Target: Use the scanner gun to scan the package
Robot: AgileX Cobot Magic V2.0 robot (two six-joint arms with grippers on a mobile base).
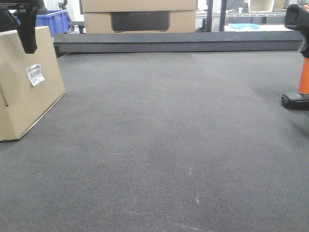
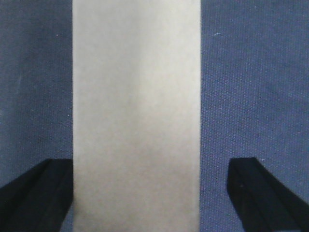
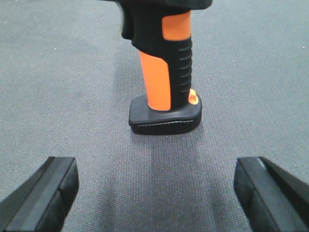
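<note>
1. Our left gripper (image 2: 149, 193) hangs over the package (image 2: 136, 116) with its jaws spread. The left wrist view shows one black finger (image 2: 36, 193) right at the box's left edge and the other well clear of its right edge; we cannot tell whether the first one touches the cardboard.
2. The package's plain brown top runs straight ahead from between those fingers, with grey carpet (image 2: 251, 87) on both sides.
3. Our right gripper (image 3: 154, 193) is also spread wide, holding nothing; bare carpet lies between its two fingertips.
4. Just ahead of that gripper, centred on the gap, the scanner gun (image 3: 166, 77) stands upright on its flat black base, its orange shaft rising to a black head cut off by the frame's top.
5. In the front view, the package (image 1: 26, 92) sits at the far left, its white barcode label (image 1: 35, 74) facing toward the scanner gun (image 1: 301, 72) at the far right, well apart.
6. Farthest off, beyond a dark ledge, we see a wider cardboard box (image 1: 140, 17) with a dark panel, and a blue bin (image 1: 53, 21).
</note>
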